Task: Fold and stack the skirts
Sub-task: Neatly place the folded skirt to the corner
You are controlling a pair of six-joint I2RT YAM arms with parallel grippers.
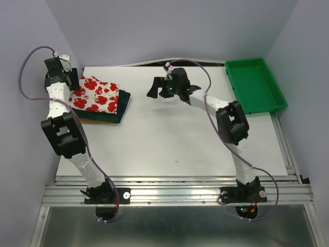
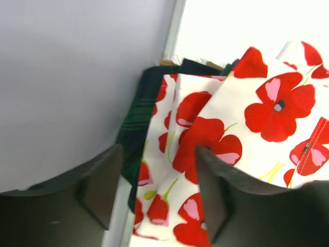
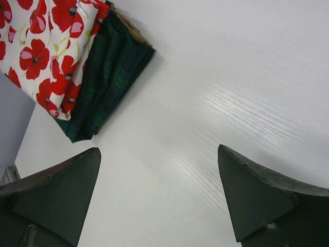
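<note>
The white skirt with red poppies (image 1: 97, 95) lies folded on top of the folded dark green and navy plaid skirt (image 1: 117, 109) at the table's back left. My left gripper (image 1: 77, 84) hovers at the stack's left edge. In the left wrist view it (image 2: 157, 188) is open, its jaws apart over the floral skirt (image 2: 247, 118), with the plaid skirt's edge (image 2: 136, 123) beside it. My right gripper (image 1: 154, 88) is open and empty to the right of the stack. In the right wrist view it (image 3: 159, 177) is over bare table, with the floral skirt (image 3: 43, 49) and plaid skirt (image 3: 110, 74) at upper left.
A green plastic tray (image 1: 254, 85) sits at the back right corner. The grey side wall (image 2: 77, 77) stands close to the left of the stack. The white table top (image 1: 175, 139) runs to a metal rail at the near edge.
</note>
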